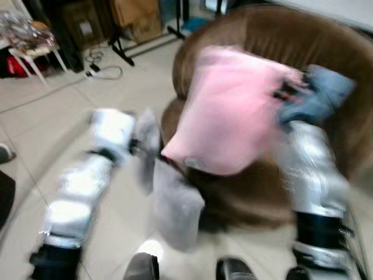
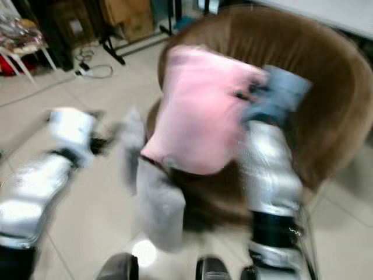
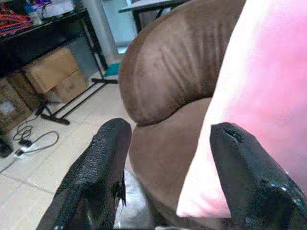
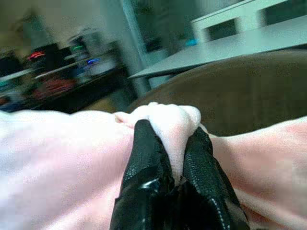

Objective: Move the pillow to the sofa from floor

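Note:
A pink pillow (image 1: 227,111) hangs in the air over the seat of a round brown sofa (image 1: 280,41). My right gripper (image 4: 170,153) is shut on a bunched corner of the pillow (image 4: 168,120), at its upper right in the eye views. Both fingers (image 4: 144,158) pinch the fabric. My left gripper (image 3: 165,143) is open beside the pillow's (image 3: 268,96) lower left edge, in front of the sofa's armrest (image 3: 172,72), with nothing between its fingers. The eye views are blurred by motion.
Tiled floor (image 1: 52,116) lies left of the sofa. Cardboard boxes (image 3: 50,74), a black stand and cables (image 1: 102,70) are at the back left. A small white table (image 1: 32,41) with clutter stands at the far left. A grey desk (image 4: 225,48) is behind the sofa.

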Available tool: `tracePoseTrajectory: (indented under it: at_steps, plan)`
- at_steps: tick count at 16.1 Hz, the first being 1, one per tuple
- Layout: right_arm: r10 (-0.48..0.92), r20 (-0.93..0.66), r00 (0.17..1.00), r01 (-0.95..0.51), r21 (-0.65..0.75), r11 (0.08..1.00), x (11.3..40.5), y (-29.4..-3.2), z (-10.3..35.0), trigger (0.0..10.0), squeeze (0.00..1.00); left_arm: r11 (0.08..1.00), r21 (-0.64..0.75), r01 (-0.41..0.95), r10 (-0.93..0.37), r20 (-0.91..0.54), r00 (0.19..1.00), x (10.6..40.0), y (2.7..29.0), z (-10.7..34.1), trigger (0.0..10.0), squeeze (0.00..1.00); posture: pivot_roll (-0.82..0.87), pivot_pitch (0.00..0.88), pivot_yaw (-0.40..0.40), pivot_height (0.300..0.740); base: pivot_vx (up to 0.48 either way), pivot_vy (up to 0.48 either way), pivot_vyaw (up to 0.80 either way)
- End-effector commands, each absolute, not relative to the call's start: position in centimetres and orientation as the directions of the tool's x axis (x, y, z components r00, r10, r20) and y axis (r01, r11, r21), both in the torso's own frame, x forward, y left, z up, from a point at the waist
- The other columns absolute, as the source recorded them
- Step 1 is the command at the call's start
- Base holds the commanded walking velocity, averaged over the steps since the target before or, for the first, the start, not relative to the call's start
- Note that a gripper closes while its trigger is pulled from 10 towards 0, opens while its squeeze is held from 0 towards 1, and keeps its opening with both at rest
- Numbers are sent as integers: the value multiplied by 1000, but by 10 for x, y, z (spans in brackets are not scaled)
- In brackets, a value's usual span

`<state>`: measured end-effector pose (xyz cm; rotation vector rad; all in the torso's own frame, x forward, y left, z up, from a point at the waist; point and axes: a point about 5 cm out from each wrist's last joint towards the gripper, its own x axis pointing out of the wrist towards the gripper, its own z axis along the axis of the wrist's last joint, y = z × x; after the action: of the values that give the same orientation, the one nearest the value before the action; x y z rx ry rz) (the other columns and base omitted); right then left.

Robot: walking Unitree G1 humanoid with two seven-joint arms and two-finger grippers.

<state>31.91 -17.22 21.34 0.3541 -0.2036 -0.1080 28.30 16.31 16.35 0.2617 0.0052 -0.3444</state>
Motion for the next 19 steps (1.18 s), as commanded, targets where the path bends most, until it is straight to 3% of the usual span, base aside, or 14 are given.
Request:
tracePoseTrajectory:
  at_steps: [1,7,10,19]
  plan:
    - [-80,246,966,-13,356,934,316,-157,224,10000,0,927,267,263,-256,-63,965,283,181,164,10000,0,-81,0,3,740,0,0,0]
    - [-94,129,987,46,334,941,303,-158,192,10000,0,926,292,239,-232,-60,971,285,182,161,10000,0,-88,0,13,740,0,0,0]
    - [-123,80,989,92,319,943,298,-159,180,10000,0,929,295,223,-216,-57,975,287,183,162,10000,0,-86,0,16,740,0,-339,0]
    - [-56,61,997,33,336,941,298,-145,172,10000,0,917,324,232,-235,-32,971,291,176,166,10000,0,-68,0,10,740,0,-403,0]
